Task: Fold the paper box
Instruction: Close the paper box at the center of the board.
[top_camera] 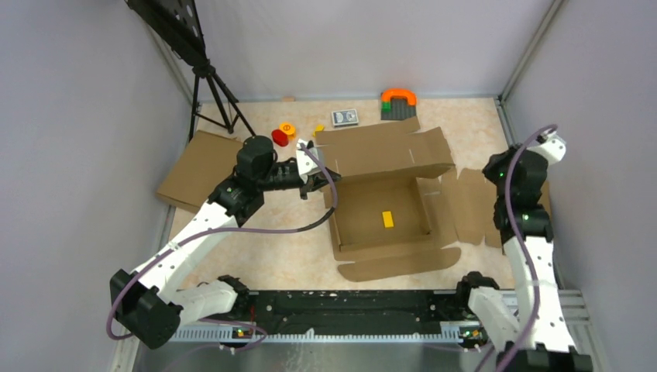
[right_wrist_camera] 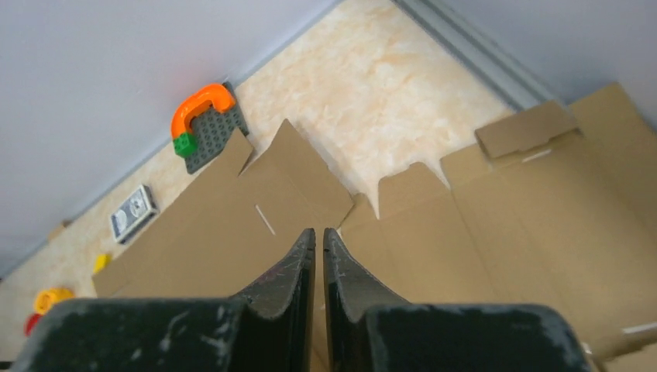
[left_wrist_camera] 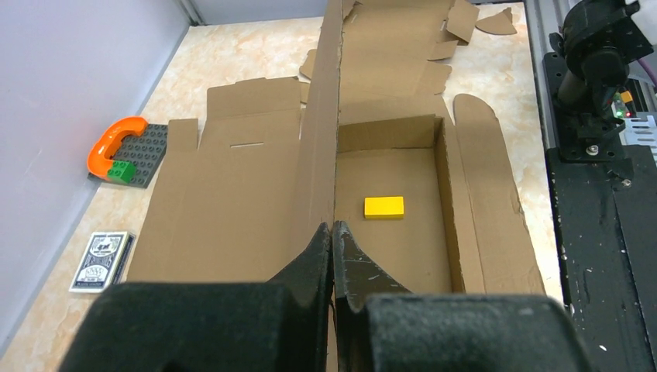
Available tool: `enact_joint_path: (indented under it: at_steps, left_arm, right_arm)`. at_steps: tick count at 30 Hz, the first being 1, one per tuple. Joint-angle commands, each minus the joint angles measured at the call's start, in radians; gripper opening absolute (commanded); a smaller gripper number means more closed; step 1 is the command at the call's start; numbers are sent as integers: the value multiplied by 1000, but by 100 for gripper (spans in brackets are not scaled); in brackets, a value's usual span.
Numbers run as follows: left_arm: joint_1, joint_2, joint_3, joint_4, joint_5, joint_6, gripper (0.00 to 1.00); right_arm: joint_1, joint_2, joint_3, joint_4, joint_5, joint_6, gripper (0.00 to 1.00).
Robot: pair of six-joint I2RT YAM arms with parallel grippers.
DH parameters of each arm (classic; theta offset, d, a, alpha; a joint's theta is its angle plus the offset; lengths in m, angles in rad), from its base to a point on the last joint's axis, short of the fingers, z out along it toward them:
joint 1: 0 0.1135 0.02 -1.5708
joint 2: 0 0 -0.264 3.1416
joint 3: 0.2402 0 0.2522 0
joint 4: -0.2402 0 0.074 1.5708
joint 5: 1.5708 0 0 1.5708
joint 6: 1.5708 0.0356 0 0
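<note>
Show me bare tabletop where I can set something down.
Free: the table between the paper box and the base rail, left side; also the back right corner, right of the orange-handled plate. Crowded: back left, around the toys and card deck.

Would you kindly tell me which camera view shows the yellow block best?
Left wrist view: the yellow block lies large and unobstructed inside the paper box. Top external shows it small; the right wrist view misses it.
</note>
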Motion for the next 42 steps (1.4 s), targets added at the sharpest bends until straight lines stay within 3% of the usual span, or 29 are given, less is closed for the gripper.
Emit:
enact_joint_path:
  at_steps: [1, 6, 18, 25, 34, 39, 42]
  left_arm:
    - [0, -3, 4, 15, -6, 1, 0]
    - [0, -4, 8, 13, -8, -5, 0]
    - [0, 26, 25, 36, -76, -86, 0]
    - [1, 42, 34, 67, -105, -159, 0]
    - [-1, 53, 55, 125, -95, -250, 0]
    - [0, 79, 77, 126, -85, -303, 0]
    - [-1, 82, 77, 123, -87, -300, 0]
  right_arm:
    - [-193, 113, 17, 142, -553, 200, 7]
    - [-198, 186, -66, 270, -680, 262, 4]
    - [-193, 172, -201, 299, -905, 278, 0]
    - [-178, 121, -239, 305, -929, 276, 0]
    - [-121, 209, -196, 360, -964, 277, 0]
    - [-74, 224, -215, 412, -939, 283, 0]
    - [-74, 217, -232, 402, -872, 269, 5]
